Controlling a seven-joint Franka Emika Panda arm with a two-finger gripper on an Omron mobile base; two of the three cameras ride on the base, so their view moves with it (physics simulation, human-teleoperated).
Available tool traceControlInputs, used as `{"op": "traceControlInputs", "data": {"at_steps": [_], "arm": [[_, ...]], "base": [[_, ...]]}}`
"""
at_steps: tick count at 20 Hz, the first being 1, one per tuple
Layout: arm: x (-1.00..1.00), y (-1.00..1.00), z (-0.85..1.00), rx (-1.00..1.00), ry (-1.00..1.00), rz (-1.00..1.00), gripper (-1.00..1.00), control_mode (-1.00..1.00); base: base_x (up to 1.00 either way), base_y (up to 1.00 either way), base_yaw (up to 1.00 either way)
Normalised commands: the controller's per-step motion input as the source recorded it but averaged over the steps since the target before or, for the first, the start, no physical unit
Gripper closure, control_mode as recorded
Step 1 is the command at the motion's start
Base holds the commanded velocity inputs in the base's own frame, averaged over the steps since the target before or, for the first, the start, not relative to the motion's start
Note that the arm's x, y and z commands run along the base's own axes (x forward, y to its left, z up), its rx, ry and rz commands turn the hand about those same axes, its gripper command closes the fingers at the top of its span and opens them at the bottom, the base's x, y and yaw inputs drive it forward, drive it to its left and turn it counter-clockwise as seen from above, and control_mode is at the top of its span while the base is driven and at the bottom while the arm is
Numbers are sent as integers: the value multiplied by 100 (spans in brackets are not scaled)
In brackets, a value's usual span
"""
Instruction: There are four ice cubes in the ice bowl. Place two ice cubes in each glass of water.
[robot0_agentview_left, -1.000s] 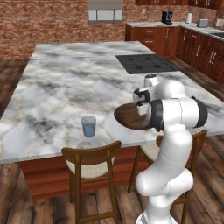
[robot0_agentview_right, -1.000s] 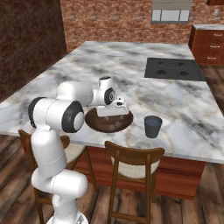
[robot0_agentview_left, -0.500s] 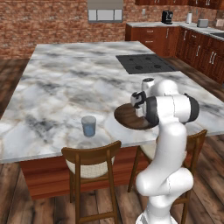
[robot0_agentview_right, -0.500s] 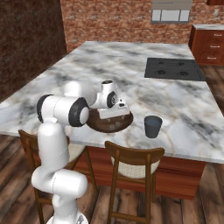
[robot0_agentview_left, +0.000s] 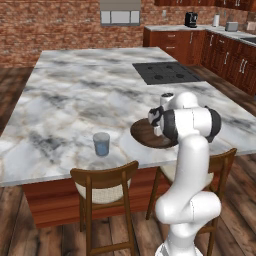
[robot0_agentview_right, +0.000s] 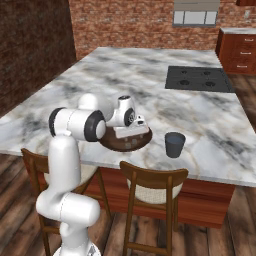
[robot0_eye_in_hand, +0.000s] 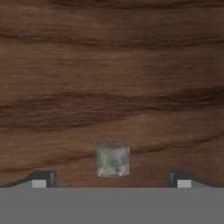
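- While the two-finger gripper hangs low inside the wide dark brown wooden ice bowl, its jaws stand wide apart with nothing held.
- One tiny pale translucent ice cube lies on the bowl floor, between the fingertips.
- It is probably light, hard and slippery (a glancing pinch could squirt it away), so grip its two flat opposite faces squarely.

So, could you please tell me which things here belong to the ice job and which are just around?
Belongs to the job:
- ice cube, lying between the open gripper fingertips
- wooden bowl
- lighter glass
- darker glass

Just around:
- cooktop
- chairs
- coffee machine
- window
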Motion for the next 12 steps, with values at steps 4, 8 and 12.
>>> {"op": "traceControlInputs", "data": {"at_steps": [4, 8, 12], "arm": [[13, 0, -21, 1, 0, 0, -100, -100], [14, 0, -19, 2, 0, 0, -100, -100], [9, 0, -14, 2, 0, 0, -100, -100]], "base": [[0, 0, 0], [0, 0, 0], [0, 0, 0]]}}
